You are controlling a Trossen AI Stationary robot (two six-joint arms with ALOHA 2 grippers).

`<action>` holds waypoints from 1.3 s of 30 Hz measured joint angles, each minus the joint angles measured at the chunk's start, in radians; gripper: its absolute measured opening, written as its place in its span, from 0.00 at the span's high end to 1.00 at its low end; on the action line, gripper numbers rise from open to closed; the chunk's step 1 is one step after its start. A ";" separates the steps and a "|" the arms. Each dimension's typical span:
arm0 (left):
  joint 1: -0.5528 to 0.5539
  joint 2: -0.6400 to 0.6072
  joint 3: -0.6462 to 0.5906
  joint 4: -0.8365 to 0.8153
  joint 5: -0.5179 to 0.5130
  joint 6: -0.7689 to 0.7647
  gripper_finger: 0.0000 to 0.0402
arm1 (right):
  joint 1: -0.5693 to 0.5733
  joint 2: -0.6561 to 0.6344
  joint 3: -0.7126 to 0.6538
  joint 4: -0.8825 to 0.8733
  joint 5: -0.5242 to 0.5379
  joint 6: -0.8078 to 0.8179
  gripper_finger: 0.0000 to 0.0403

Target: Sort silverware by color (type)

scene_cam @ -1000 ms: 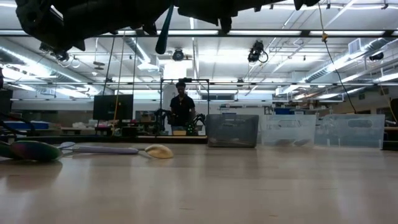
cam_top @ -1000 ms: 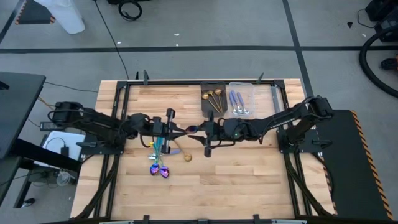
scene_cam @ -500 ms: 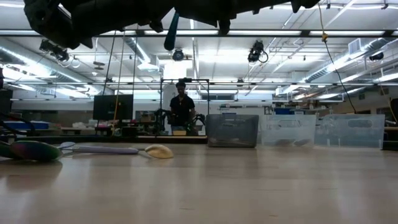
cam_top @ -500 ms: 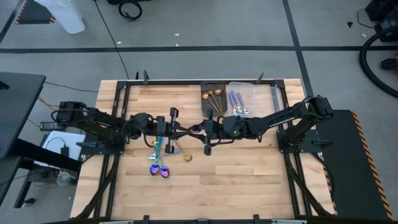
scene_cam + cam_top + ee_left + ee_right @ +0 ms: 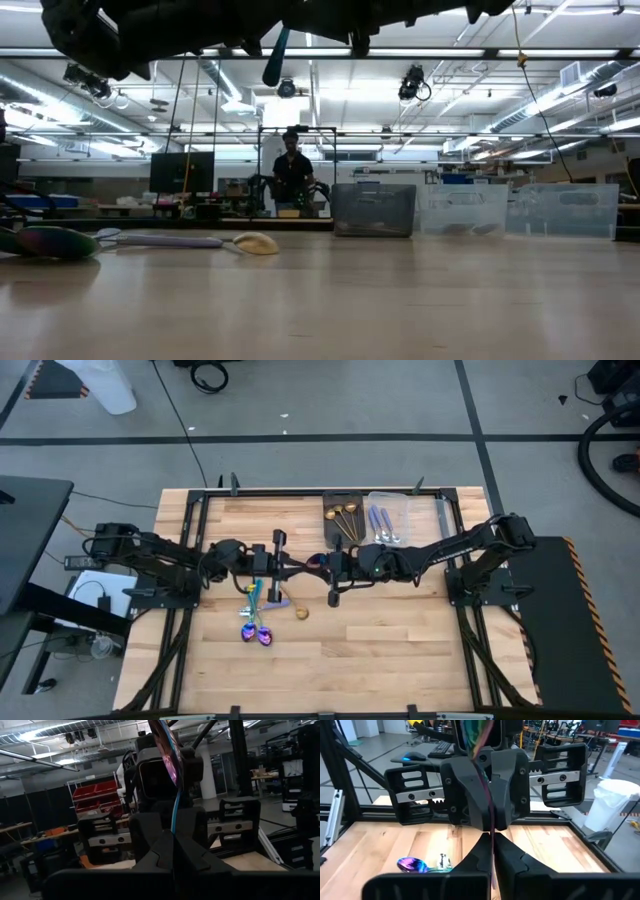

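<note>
So your left tool (image 5: 290, 568) and right tool (image 5: 318, 567) both pinch one iridescent spoon (image 5: 167, 747) above mid-counter (image 5: 400, 630), its handle mostly hidden between their fingers.

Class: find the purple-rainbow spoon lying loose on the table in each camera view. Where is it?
High view: purple-rainbow spoon left of centre, at the near end of the loose pile.
Low view: far left, on the tabletop.
Left wrist view: not in it.
Right wrist view: lower left.
Shared landmark: the wooden table.
</note>
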 joint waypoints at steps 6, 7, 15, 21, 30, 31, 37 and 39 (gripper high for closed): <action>0.003 0.000 0.000 -0.045 -0.023 0.005 0.88 | 0.002 0.000 0.000 -0.049 0.002 0.063 0.97; 0.005 -0.001 0.000 -0.058 -0.028 0.005 0.84 | 0.002 0.000 0.000 -0.063 0.010 0.079 0.97; 0.013 -0.073 0.000 -0.204 -0.043 -0.025 0.60 | 0.002 -0.056 0.001 -0.215 0.056 0.143 0.98; -0.013 -0.096 -0.001 -0.434 -0.074 -0.135 0.59 | 0.001 -0.115 0.001 -0.402 0.174 0.206 0.98; -0.075 -0.087 -0.002 -0.695 -0.076 -0.284 0.59 | -0.074 -0.136 0.001 -0.668 0.318 0.326 0.98; -0.084 -0.087 -0.002 -0.709 -0.076 -0.291 0.60 | -0.092 -0.136 0.003 -0.693 0.318 0.339 0.98; -0.127 -0.087 -0.001 -0.717 -0.075 -0.311 0.60 | -0.208 -0.137 0.043 -0.891 0.318 0.401 0.98; -0.135 -0.087 -0.001 -0.717 -0.075 -0.311 0.60 | -0.242 -0.137 0.057 -0.953 0.317 0.423 0.98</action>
